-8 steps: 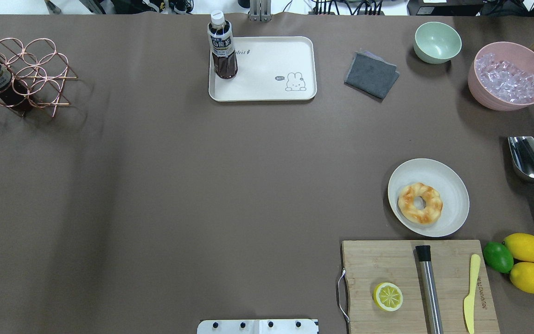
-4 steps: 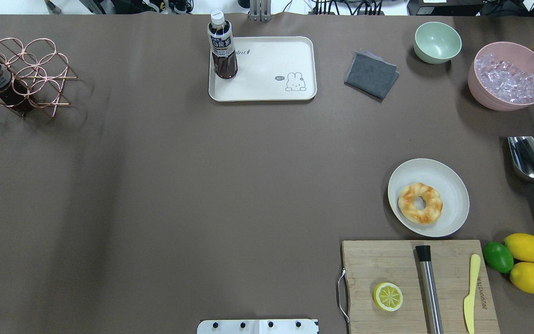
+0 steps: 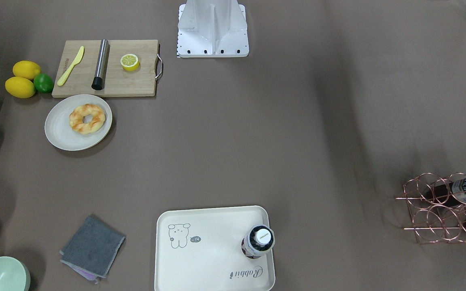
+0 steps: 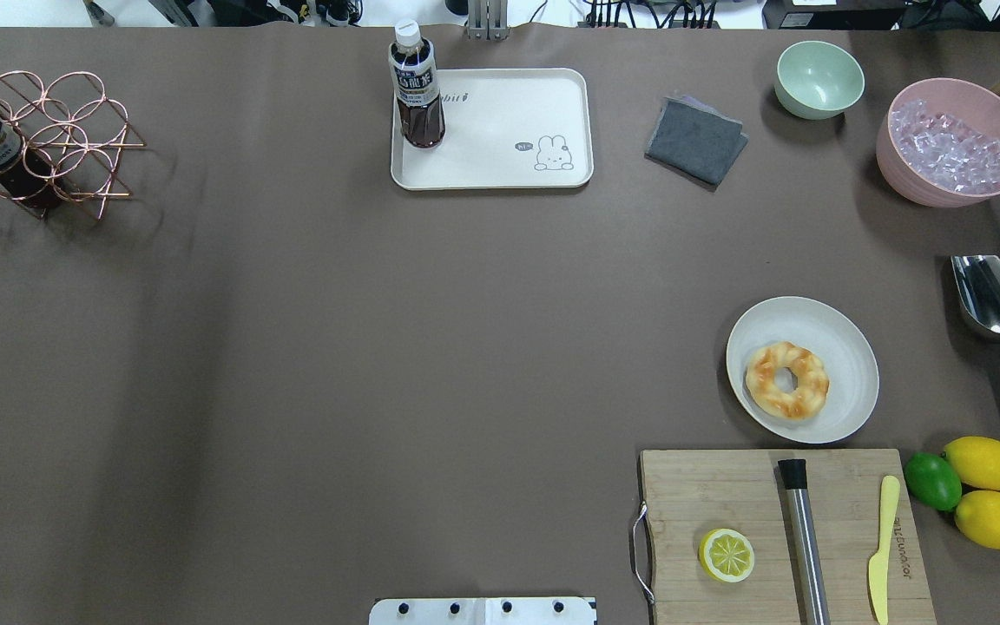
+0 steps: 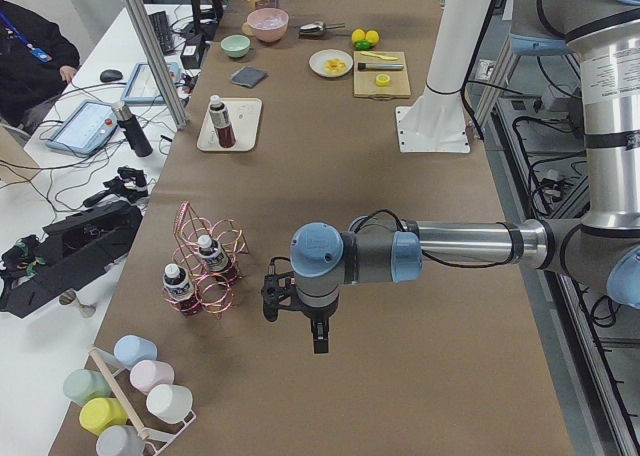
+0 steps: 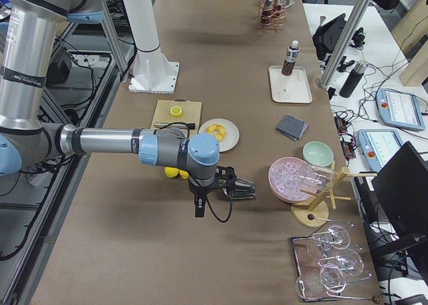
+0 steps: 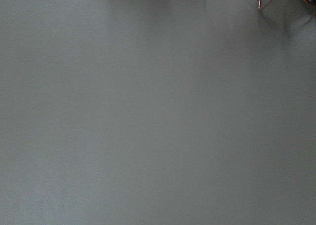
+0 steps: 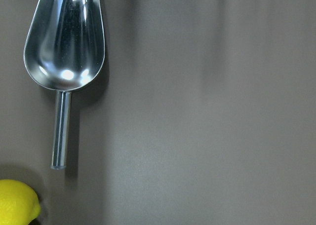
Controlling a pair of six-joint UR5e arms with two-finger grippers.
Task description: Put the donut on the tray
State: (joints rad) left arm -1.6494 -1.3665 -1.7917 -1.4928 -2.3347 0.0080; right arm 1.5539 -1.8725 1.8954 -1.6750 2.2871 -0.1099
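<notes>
The golden-brown twisted donut [image 4: 786, 380] lies on a round off-white plate [image 4: 847, 347] at the right of the table; it also shows in the front view [image 3: 87, 118]. The cream tray [image 4: 500, 130] with the grey drawing sits at the far middle, with a dark drink bottle [image 4: 416, 87] upright in its left corner. My left gripper [image 5: 318, 336] shows only in the left side view, over bare table near the copper rack. My right gripper [image 6: 198, 208] shows only in the right side view, above the metal scoop. I cannot tell whether either is open or shut.
A wooden cutting board [image 4: 726, 495] holds a half lemon [image 4: 726, 555], a steel rod and a yellow knife. Two lemons and a lime [image 4: 932, 480], a metal scoop [image 4: 995, 304], a pink bowl of ice [image 4: 951, 148], a green bowl, a grey cloth [image 4: 695, 139] and a copper bottle rack [image 4: 40, 139] stand around.
</notes>
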